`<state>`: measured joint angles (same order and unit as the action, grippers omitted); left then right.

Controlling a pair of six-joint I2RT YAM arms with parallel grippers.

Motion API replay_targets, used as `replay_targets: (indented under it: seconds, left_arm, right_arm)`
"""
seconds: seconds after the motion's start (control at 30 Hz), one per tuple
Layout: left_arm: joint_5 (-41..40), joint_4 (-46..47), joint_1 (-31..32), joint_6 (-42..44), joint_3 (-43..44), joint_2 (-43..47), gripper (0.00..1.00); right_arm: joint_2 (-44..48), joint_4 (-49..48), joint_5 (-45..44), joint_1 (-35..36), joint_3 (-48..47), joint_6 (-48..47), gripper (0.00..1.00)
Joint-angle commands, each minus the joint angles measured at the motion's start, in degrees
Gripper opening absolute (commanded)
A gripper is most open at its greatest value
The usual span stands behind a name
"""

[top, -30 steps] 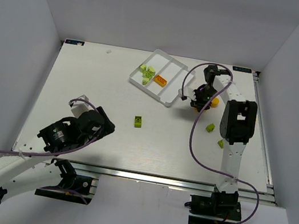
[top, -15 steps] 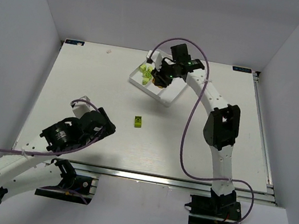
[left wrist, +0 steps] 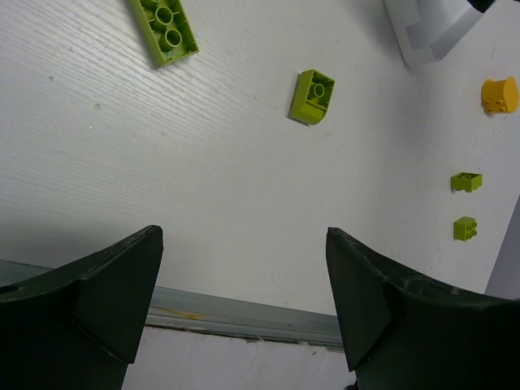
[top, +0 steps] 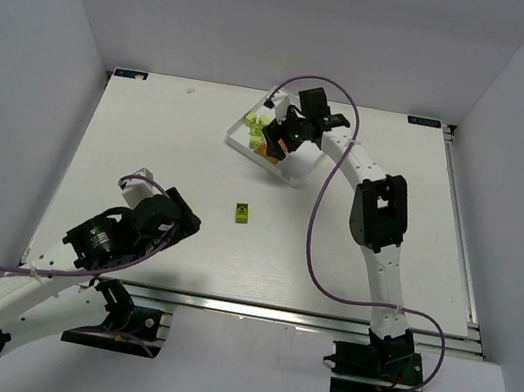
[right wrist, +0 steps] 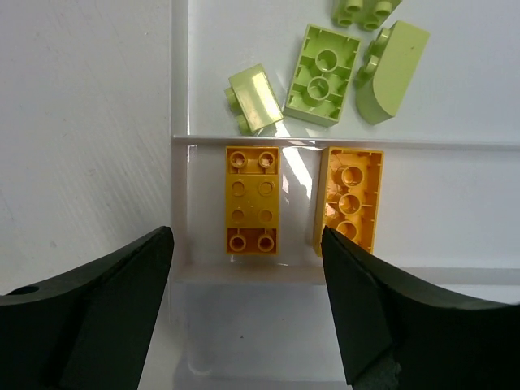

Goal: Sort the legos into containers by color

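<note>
The white tray [top: 236, 137] sits at the back centre, mostly under my right arm. My right gripper [top: 276, 144] hangs over it, open and empty [right wrist: 248, 317], above the tray's middle compartment. In the right wrist view the middle compartment holds two orange bricks [right wrist: 252, 199] [right wrist: 351, 199]. The far compartment holds several light green bricks [right wrist: 321, 75]. My left gripper [top: 180, 218] is open and empty [left wrist: 244, 301] near the table's front left. A green brick [top: 242, 213] lies on the table between the arms.
The left wrist view shows a long light green brick [left wrist: 165, 28], a green brick [left wrist: 313, 96], the tray's corner [left wrist: 422, 41], an orange piece [left wrist: 500, 93] and two small green bricks [left wrist: 465, 181] [left wrist: 465, 228] on the table. The table's metal front edge [left wrist: 244, 321] runs below the fingers.
My right arm swung left from beside the orange piece to over the tray. The tray's middle compartment held one orange brick and now holds two. The left arm barely moved.
</note>
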<state>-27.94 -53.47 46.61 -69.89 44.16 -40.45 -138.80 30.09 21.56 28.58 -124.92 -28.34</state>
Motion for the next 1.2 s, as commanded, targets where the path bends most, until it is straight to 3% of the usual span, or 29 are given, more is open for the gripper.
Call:
replay_targets:
  seconds: [0.0, 0.07, 0.1, 0.13, 0.17, 0.2, 0.3, 0.4, 0.43, 0.63, 0.67, 0.87, 1.03, 1.17]
  left_arm:
    - [-0.7, 1.0, 0.1, -0.6, -0.4, -0.1, 0.91]
    - [-0.9, 1.4, 0.1, -0.5, -0.2, -0.3, 0.91]
    - [-1.0, 1.4, 0.1, -0.5, -0.2, -0.4, 0.91]
    - [-1.1, 1.5, 0.1, -0.6, -0.3, -0.3, 0.91]
    - [-1.1, 1.5, 0.1, -0.6, -0.7, -0.3, 0.91]
    - [-1.1, 1.6, 0.1, -0.8, -0.9, -0.2, 0.91]
    - [-0.9, 2.4, 0.1, -1.4, -2.8, 0.9, 0.91]
    - [-1.1, 3.2, 0.1, -1.7, -4.0, 2.0, 0.91]
    - [-1.3, 3.1, 0.1, -1.8, -4.1, 2.2, 0.91]
    - [-2.0, 3.1, 0.1, -1.7, -4.3, 2.2, 0.93]
    - [-2.1, 3.2, 0.1, -1.6, -4.3, 2.0, 0.94]
    - [-2.0, 4.9, 0.1, 0.2, -3.9, 0.5, 0.95]
    - [-1.7, 4.6, 0.1, 0.8, -3.1, -0.9, 0.95]
    - [-1.7, 4.5, 0.1, 0.3, -3.5, -0.3, 0.95]
  right_arm:
    - [4.6, -3.1, 2.3, -1.0, -1.3, 3.6, 0.79]
    - [7.6, -3.5, 1.3, -2.6, -0.9, 5.7, 0.70]
    - [8.9, -3.7, 0.2, -3.4, 0.5, 8.2, 0.60]
    - [10.2, -4.2, -3.1, -4.1, 1.9, 9.9, 0.47]
    - [12.7, -4.3, -5.8, -5.7, 3.1, 11.6, 0.14]
    - [13.6, -3.4, -7.8, -7.4, 5.7, 12.3, 0.02]
    - [16.4, 0.9, -9.0, -11.7, 9.7, 11.7, 0.00]
    - [18.8, 3.4, -9.3, -17.3, 14.9, 10.8, 0.48]
    - [19.4, 4.5, -9.4, -20.2, 17.1, 9.0, 0.86]
    - [15.2, 17.9, -8.3, -25.6, 11.7, -4.0, 0.89]
    - [13.3, 21.6, -7.2, -27.1, 9.4, -9.6, 0.89]
    - [12.9, 19.8, -0.7, -27.6, 13.3, -26.3, 0.88]
    - [6.8, 23.1, -0.9, -26.3, 6.5, -29.8, 0.88]
    - [5.4, 21.3, -3.0, -25.9, 8.7, -32.5, 0.87]
